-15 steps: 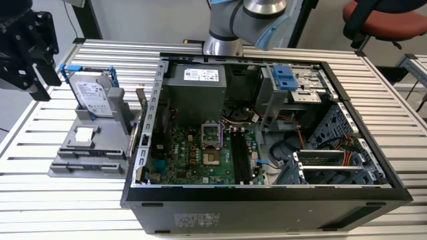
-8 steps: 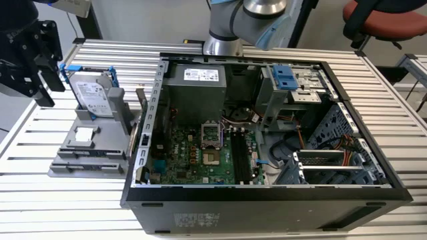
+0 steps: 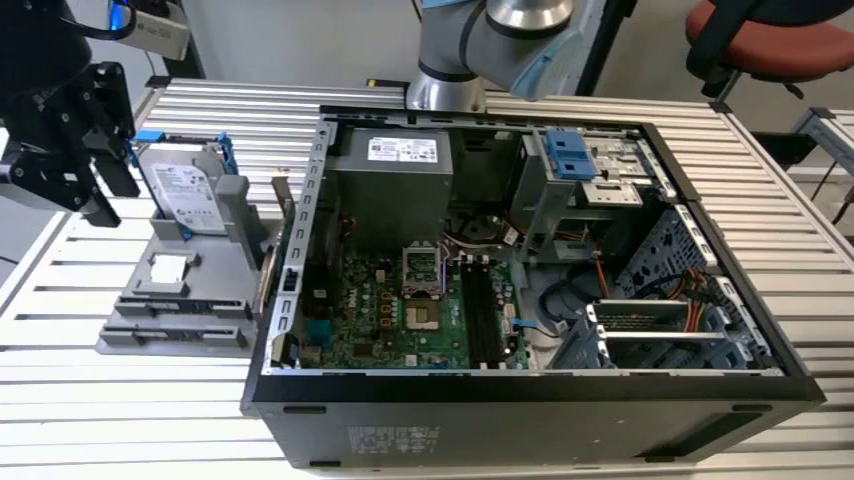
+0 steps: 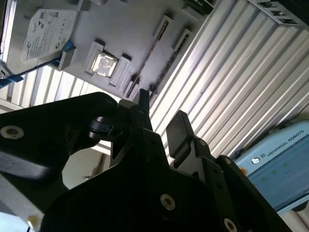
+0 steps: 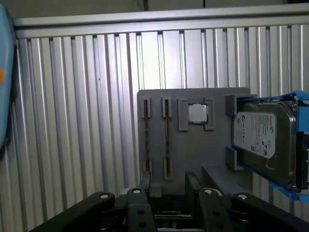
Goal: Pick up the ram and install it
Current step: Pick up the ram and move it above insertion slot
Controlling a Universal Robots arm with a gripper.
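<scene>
**Now: gripper open above the holder, ram untouched**

From my station I read the gripper (image 5: 169,180) as open: its fingers (image 5: 146,186) stand apart with nothing between them. It hangs in the air over the grey holder (image 5: 193,154), touching nothing.

The ram (image 5: 166,140) stands on edge in a narrow slot of that holder, showing as a thin dark strip. A second strip (image 5: 147,140) sits in the slot just beside it. In the first wrist view the ram's strip runs toward the gap between the fingers, yet it is apart from both.

Along the holder, a processor chip (image 5: 197,113) lies next to the slots. Beyond it lies a hard drive (image 5: 263,140) in a blue bracket (image 5: 303,118).

In the exterior view the holder rests on the ribbed metal table (image 3: 134,400), toward that view's left edge. It lies just beside the open computer case (image 3: 534,385). The gripper hangs above the holder's ram-slot end, with the hard drive at the opposite end.
</scene>
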